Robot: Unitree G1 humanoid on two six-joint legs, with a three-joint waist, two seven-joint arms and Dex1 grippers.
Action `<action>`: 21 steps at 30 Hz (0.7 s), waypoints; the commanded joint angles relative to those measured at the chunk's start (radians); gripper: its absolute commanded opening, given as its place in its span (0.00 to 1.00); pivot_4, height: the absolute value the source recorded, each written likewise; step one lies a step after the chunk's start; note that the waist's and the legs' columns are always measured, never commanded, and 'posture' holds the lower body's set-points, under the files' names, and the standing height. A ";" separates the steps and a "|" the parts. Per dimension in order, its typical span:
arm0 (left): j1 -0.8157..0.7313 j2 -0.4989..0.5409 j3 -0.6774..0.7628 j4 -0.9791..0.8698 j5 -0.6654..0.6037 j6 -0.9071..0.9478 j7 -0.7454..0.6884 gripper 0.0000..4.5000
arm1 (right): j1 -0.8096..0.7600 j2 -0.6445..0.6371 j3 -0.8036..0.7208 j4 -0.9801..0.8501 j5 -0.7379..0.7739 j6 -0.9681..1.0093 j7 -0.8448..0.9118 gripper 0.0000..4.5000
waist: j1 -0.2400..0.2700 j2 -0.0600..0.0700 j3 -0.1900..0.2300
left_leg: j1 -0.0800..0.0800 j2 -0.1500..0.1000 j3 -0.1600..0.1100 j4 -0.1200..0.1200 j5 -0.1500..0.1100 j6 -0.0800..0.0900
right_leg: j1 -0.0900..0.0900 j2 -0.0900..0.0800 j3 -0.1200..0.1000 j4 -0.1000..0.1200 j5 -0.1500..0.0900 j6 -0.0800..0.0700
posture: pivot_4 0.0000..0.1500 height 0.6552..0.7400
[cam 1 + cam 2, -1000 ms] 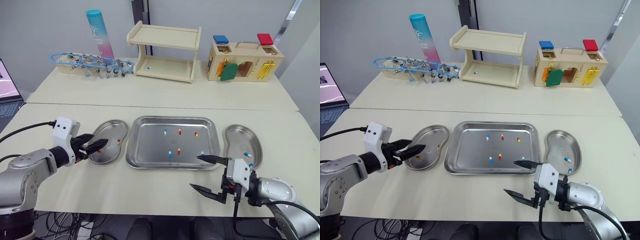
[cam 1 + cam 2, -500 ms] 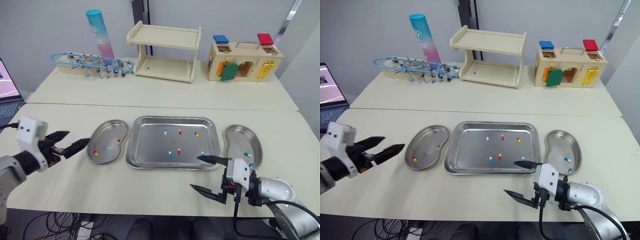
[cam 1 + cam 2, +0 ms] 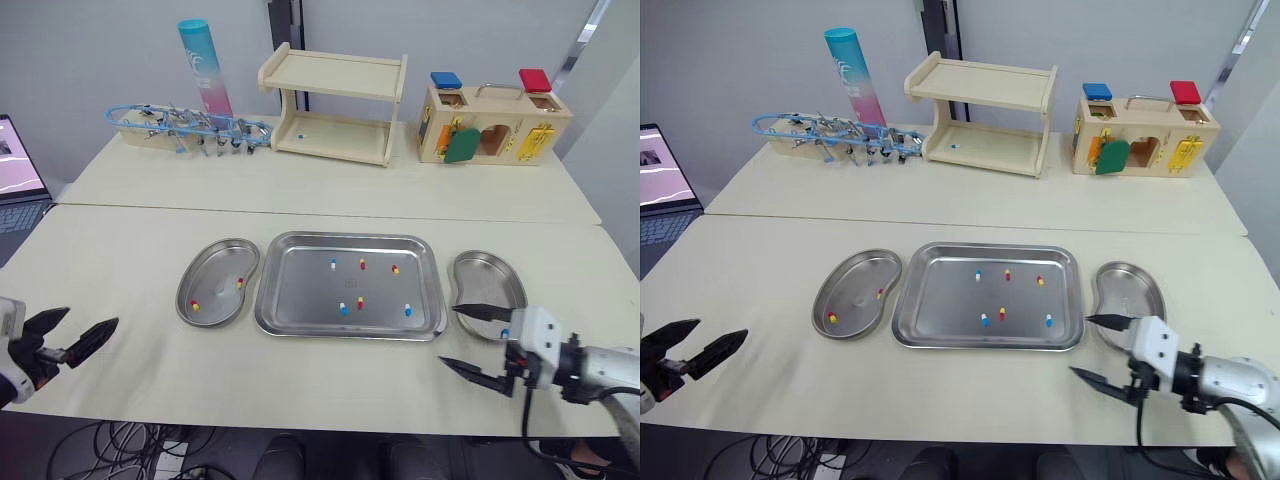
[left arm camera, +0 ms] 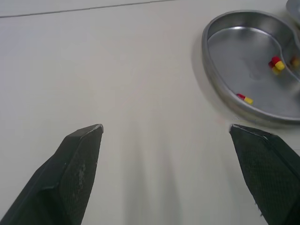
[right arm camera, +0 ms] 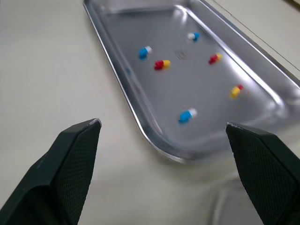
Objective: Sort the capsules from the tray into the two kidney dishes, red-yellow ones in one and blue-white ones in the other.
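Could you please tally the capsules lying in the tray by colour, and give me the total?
Blue-white capsules: 3
Red-yellow capsules: 3
Total in the tray: 6

Left gripper (image 3: pixel 90 318) has backed off the kidney-shaped steel dish (image 3: pixel 215 275), down to the frame's lower left, fingers spread. A red-yellow capsule (image 3: pixel 195 306) now lies there, seemingly just dropped. Right gripper (image 3: pixel 449 335) has slid toward the right.
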 commanded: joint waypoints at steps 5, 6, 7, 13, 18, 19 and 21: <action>0.085 -0.017 0.029 0.076 0.020 -0.125 -0.048 0.99 | 0.006 -0.141 -0.228 0.371 -0.045 -0.156 0.113 1.00 | -0.002 0.000 0.000 | 0.001 0.000 0.001 0.000 0.000 0.000 | 0.001 0.000 0.000 0.000 0.000 0.000 | 1.00 1.00; 0.090 -0.021 0.026 0.075 0.020 -0.134 -0.051 0.99 | -0.003 -0.157 -0.235 0.422 -0.055 -0.173 0.121 1.00 | -0.003 0.000 0.000 | 0.001 0.000 0.001 0.000 0.000 0.000 | 0.001 0.000 0.000 0.000 0.000 0.000 | 1.00 1.00; 0.096 -0.026 0.021 0.072 0.021 -0.141 -0.055 0.99 | -0.015 -0.171 -0.238 0.473 -0.066 -0.194 0.127 1.00 | -0.003 0.000 0.000 | 0.001 0.000 0.001 0.000 0.000 0.000 | 0.001 0.000 0.000 0.000 0.000 0.000 | 1.00 1.00; 0.128 -0.054 -0.001 0.015 0.015 -0.164 -0.072 0.99 | -0.072 -0.203 -0.220 0.625 -0.092 -0.221 0.135 1.00 | -0.003 0.001 0.000 | 0.001 0.000 0.002 0.000 0.000 0.000 | 0.001 0.000 0.000 -0.001 0.000 0.000 | 1.00 1.00; 0.140 -0.063 -0.005 0.000 0.010 -0.168 -0.074 0.99 | -0.083 -0.201 -0.217 0.639 -0.100 -0.222 0.129 1.00 | -0.003 0.001 0.000 | 0.001 0.000 0.002 0.000 0.000 0.000 | 0.002 0.000 0.000 -0.001 0.000 0.000 | 1.00 1.00; 0.143 -0.062 -0.007 -0.001 0.007 -0.165 -0.079 0.99 | -0.082 -0.202 -0.217 0.639 -0.102 -0.220 0.128 1.00 | -0.003 0.001 0.000 | 0.001 0.000 0.002 0.000 0.000 0.000 | 0.002 0.000 0.000 -0.001 0.000 0.000 | 1.00 1.00; 0.147 -0.060 -0.012 -0.001 0.004 -0.165 -0.088 0.99 | -0.072 -0.205 -0.219 0.633 -0.098 -0.204 0.137 1.00 | -0.003 0.001 0.000 | 0.001 0.000 0.002 0.000 0.000 0.000 | 0.002 0.000 0.001 -0.001 0.000 0.000 | 1.00 1.00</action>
